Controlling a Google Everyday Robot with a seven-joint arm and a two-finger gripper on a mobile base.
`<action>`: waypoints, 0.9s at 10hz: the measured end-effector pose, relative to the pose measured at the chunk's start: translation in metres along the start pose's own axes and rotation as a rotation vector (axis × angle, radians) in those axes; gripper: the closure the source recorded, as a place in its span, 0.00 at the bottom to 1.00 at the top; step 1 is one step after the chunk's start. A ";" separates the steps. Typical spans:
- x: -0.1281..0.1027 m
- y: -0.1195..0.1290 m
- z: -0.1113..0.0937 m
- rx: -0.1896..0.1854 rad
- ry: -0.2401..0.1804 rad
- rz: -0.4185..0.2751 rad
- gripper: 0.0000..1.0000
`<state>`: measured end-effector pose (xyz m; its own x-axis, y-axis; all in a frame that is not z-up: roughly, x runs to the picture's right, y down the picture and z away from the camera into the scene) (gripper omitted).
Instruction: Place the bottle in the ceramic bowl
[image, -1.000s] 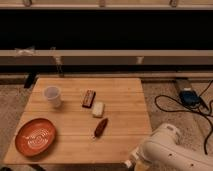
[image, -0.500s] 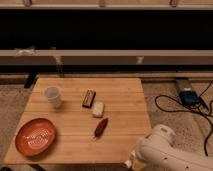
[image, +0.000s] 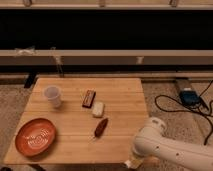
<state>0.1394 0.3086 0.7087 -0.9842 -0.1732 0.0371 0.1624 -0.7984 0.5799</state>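
Observation:
The bottle (image: 98, 109) is small and white and lies on its side near the middle of the wooden table (image: 125, 100). The ceramic bowl (image: 36, 136) is a wide orange-red dish with pale spiral lines and stands at the table's front left corner with nothing in it. My white arm (image: 165, 147) comes in from the bottom right. My gripper (image: 131, 163) is low at the table's front right edge, mostly cut off by the bottom of the camera view, well apart from the bottle and the bowl.
A white paper cup (image: 52, 95) stands at the back left. A brown bar (image: 89, 98) lies just behind the bottle, and a slim dark red pod (image: 101, 127) lies in front of it. Cables and a blue box (image: 189, 96) are on the floor to the right.
My arm has shifted slightly left and towards the back at the table's front right corner. The things on the table have not moved.

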 end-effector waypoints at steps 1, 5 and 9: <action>0.001 0.000 0.003 0.016 -0.011 -0.010 0.20; -0.002 -0.006 0.015 0.078 -0.079 -0.024 0.20; -0.014 -0.012 0.020 0.074 -0.121 0.031 0.20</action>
<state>0.1495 0.3320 0.7179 -0.9809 -0.1230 0.1509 0.1916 -0.7480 0.6354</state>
